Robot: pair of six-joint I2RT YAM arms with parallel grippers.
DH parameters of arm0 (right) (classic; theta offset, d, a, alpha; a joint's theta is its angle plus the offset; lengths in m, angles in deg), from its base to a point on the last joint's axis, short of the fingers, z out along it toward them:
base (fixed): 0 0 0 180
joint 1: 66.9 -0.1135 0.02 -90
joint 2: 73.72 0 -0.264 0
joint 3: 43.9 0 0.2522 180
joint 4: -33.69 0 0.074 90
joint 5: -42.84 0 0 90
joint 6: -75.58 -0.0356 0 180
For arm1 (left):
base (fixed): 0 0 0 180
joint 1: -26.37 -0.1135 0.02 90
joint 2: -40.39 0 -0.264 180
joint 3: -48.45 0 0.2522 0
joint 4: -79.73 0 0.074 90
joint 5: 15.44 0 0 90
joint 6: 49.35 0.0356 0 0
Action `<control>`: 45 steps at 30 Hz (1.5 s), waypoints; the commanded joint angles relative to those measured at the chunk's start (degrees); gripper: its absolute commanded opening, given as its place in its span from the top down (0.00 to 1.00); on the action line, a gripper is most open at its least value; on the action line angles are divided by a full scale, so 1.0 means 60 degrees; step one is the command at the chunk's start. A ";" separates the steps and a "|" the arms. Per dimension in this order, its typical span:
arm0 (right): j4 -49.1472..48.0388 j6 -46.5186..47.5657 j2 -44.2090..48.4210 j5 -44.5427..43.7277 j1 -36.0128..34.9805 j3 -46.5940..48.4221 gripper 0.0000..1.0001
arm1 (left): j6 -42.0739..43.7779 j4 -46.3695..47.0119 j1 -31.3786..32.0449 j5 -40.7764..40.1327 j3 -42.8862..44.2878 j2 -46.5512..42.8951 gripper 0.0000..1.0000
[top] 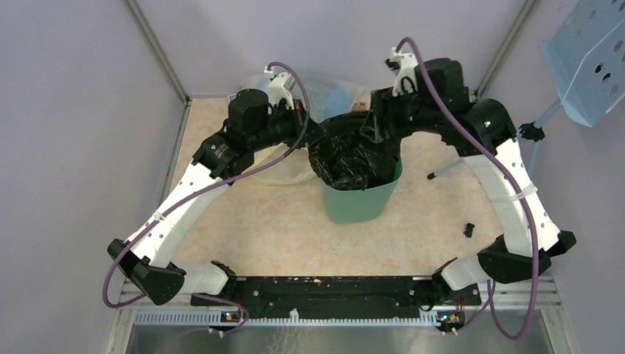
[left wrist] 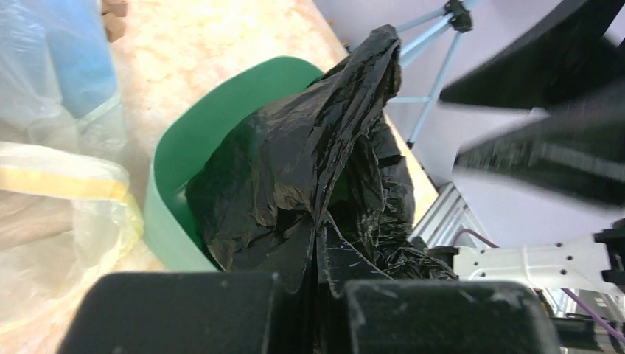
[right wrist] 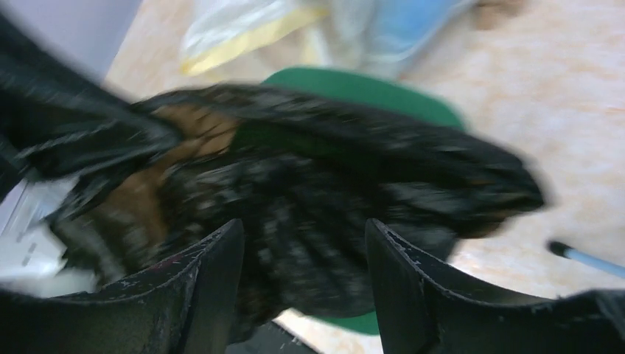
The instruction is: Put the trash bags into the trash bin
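Masking trash bin (top: pixel 361 203) interior: trash bags (top: pixel 350 155)

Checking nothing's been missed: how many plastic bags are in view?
2. The black trash bag sits bunched in the mouth of the green bin, pinched by the left claw; a clear yellowish bag lies beside the bin. More could hide beneath.

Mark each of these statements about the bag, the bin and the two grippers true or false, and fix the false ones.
1. The crinkled black plastic bag sits partly inside the mint-green plastic bin. True.
2. The left gripper has its jaws open, clear of the bag. False: they are shut on a fold of it.
3. The right gripper has its jaws apart. True.
4. The bin lies on its side. False: it stands upright, mouth up.
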 commanded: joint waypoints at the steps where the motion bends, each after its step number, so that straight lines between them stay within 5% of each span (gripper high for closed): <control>1: -0.0222 -0.0673 0.0428 -0.0240 -0.1522 -0.0384 0.39 | -0.0627 0.1314 -0.0031 0.0923 -0.0330 -0.0541 1.00; 5: -0.1034 -0.1652 0.0634 -0.0456 -0.1888 -0.1087 0.39 | -0.0929 0.1548 -0.0031 0.1163 -0.0550 -0.0682 1.00; 11: -0.2131 -0.3630 0.1255 -0.2152 -0.2743 -0.2101 0.17 | -0.1393 0.2056 -0.0043 0.1692 -0.0857 -0.0770 1.00; 21: -0.0578 -0.6354 0.0993 -0.5842 -0.3790 -0.1556 0.14 | -0.1863 0.2700 -0.0037 0.2234 -0.1228 -0.0766 1.00; 26: -0.0116 -0.7078 0.0637 -0.6267 -0.3811 -0.1356 0.18 | -0.2053 0.2859 -0.0043 0.2386 -0.1222 -0.0809 1.00; 31: -0.0800 -0.6943 0.0746 -0.5838 -0.3811 -0.1693 0.33 | -0.2102 0.2938 -0.0039 0.2491 -0.1235 -0.0878 1.00; 38: -0.1029 -0.6329 0.1593 -0.5514 -0.3790 -0.2476 1.00 | -0.1764 0.2559 -0.0075 0.2074 -0.1172 -0.0971 1.00; 45: -0.0672 -0.5955 0.3098 -0.5420 -0.3796 -0.3761 1.00 | -0.1394 0.2061 -0.0161 0.1665 -0.1068 -0.1113 1.00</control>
